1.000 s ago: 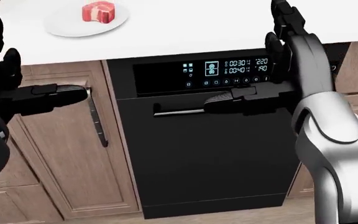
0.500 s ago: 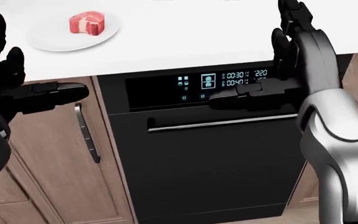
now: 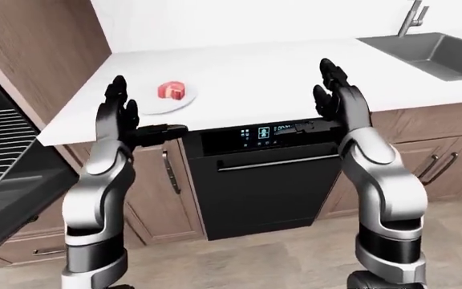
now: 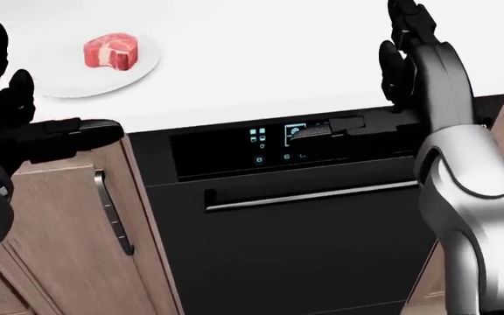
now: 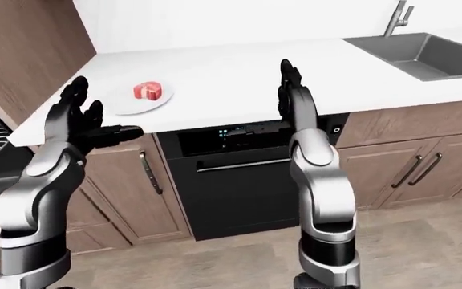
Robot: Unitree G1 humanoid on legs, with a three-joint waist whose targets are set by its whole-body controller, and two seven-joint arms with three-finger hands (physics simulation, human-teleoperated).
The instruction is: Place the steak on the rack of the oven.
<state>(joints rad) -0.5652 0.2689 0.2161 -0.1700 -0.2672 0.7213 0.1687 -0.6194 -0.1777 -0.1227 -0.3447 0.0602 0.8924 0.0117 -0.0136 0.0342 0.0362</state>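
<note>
Approach step: steak (image 3: 173, 90) on plate (image 3: 184, 105) near counter (image 3: 295, 72) left edge, ungrasped. Left hand (image 3: 117, 114), right hand (image 3: 333, 93) raised, fingers spread, empty. Reach and grasp required next.

Black oven left of steel sink (image 3: 427, 53)

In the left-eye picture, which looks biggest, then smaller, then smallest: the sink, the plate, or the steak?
Largest to smallest, as they look:
1. sink, though the picture's edge cuts part of it off
2. plate
3. steak, sitting on the plate
</note>
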